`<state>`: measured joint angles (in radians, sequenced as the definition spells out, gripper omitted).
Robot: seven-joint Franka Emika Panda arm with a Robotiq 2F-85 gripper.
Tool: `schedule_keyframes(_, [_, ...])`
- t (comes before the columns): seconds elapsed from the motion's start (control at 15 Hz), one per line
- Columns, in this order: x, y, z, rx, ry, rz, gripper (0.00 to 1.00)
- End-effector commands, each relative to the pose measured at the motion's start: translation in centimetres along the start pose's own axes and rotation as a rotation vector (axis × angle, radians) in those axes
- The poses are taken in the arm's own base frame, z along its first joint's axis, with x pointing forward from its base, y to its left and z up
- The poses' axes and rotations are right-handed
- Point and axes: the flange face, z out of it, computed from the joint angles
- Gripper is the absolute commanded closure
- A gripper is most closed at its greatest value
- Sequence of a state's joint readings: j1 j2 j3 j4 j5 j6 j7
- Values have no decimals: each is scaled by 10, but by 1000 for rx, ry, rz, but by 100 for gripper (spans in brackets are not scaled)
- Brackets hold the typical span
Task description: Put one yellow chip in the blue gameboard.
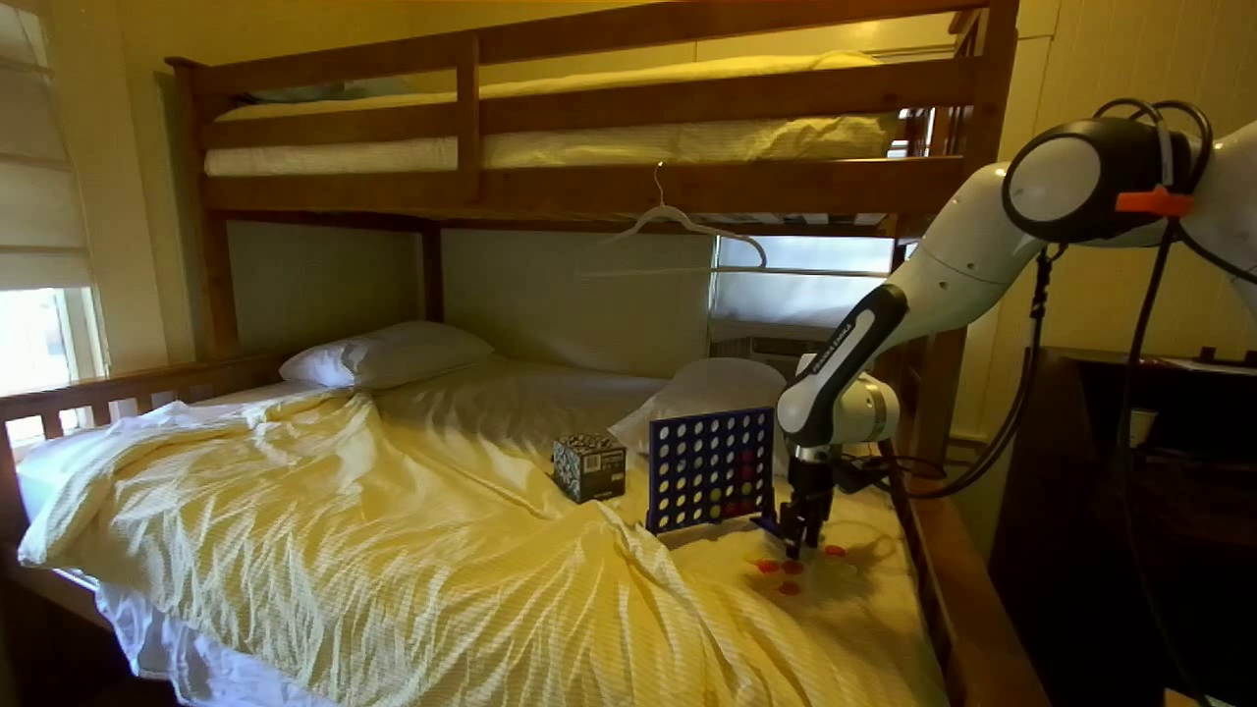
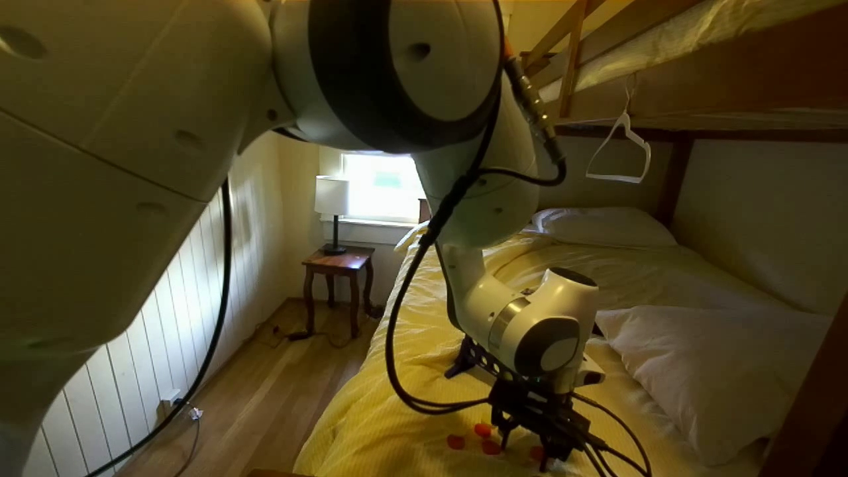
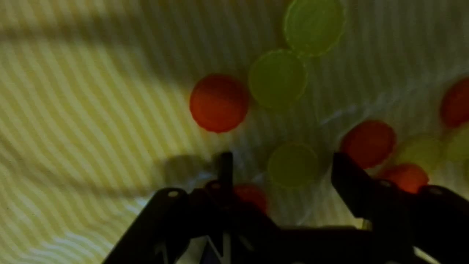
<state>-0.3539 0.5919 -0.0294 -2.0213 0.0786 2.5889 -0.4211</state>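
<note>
Jaws apart over yellow chip (image 3: 293, 165)

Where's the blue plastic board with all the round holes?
In an exterior view, the upright blue plastic gameboard stands on the yellow-covered bed, right of centre, between the dark patterned box and the black gripper.

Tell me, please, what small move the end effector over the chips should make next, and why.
Probably ease the open end effector down a little, since the wrist view shows a yellow chip framed between its parted fingertips and lying flat on the bedding.
</note>
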Motion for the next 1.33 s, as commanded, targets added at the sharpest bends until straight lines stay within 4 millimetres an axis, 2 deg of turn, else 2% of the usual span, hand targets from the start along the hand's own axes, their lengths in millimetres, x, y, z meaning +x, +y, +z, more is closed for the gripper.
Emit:
schedule_keyframes(0.0, [7,0,4,8,20,23,23])
schedule_keyframes(0.13, [8,-1,4,9,21,23,28])
schedule_keyframes(0.2, [8,-1,5,8,21,23,48])
schedule_keyframes(0.27, [8,-1,5,8,21,22,51])
schedule_keyframes(0.6, [9,0,6,5,27,24,87])
schedule_keyframes(0.73, [10,0,5,5,29,29,38])
schedule_keyframes(0.87, [10,0,5,5,31,32,34])
schedule_keyframes(1.0, [11,0,5,4,33,34,21])
schedule_keyframes(1.07, [11,0,5,4,33,34,46])
schedule_keyframes(1.13, [11,0,5,3,34,33,57])
schedule_keyframes(1.2, [11,-1,5,3,35,33,58])
schedule_keyframes(1.27, [11,0,5,3,35,32,64])
